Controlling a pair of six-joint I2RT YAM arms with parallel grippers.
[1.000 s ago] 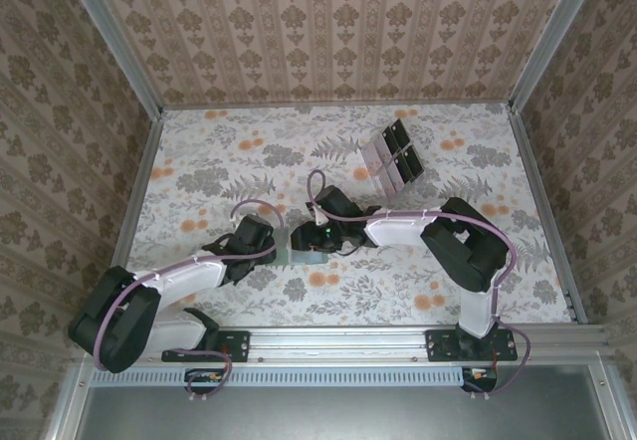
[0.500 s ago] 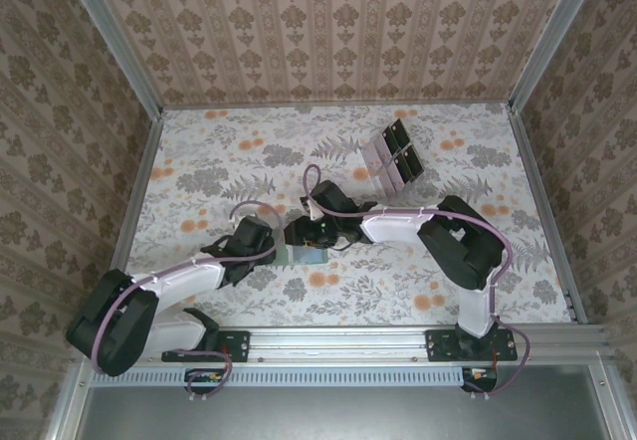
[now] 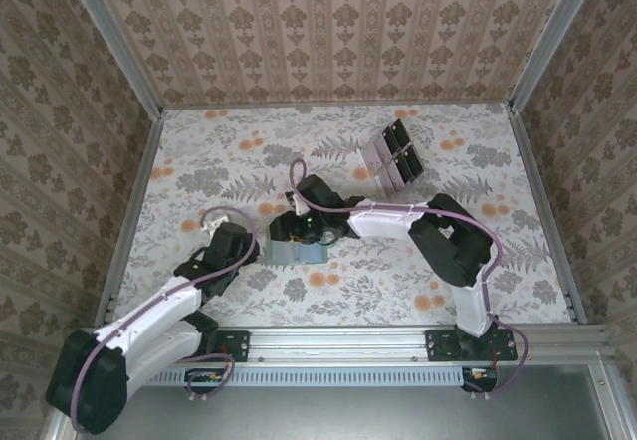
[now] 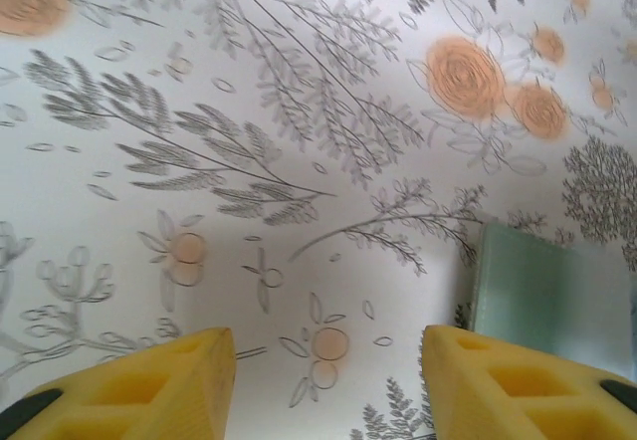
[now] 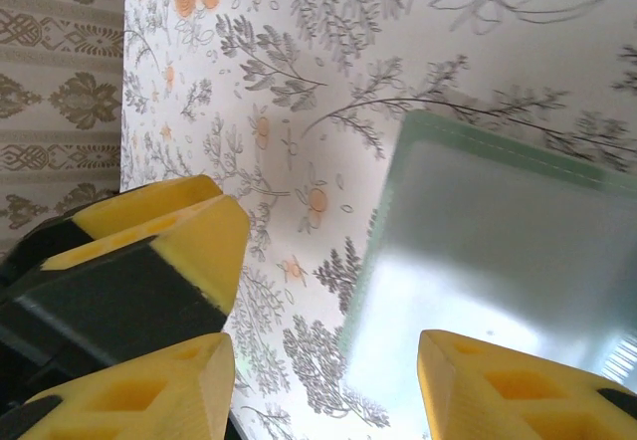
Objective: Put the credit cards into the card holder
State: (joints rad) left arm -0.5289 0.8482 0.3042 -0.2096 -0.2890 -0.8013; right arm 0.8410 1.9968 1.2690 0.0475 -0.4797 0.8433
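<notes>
The card holder (image 3: 290, 254) is a flat grey-green case lying on the flowered table near the front middle. My right gripper (image 3: 299, 233) hangs just over it, open, with the holder's (image 5: 498, 261) pale glossy face under its right finger and nothing between the fingers. My left gripper (image 3: 237, 251) is a short way to the holder's left, open and empty. The holder's (image 4: 553, 299) edge lies past its right fingertip (image 4: 498, 380). The left gripper's yellow finger (image 5: 159, 241) also shows in the right wrist view. Pale pinkish credit cards (image 3: 364, 172) sit by the rack at the back.
A clear rack with dark square panels (image 3: 396, 156) stands at the back right of the table. Metal rails and patterned walls close the table in on all sides. The arm bases are bolted along the front rail (image 3: 338, 340).
My left arm has drawn back from the holder toward the left and front. My right gripper has slid left, and the holder still lies where it was.
</notes>
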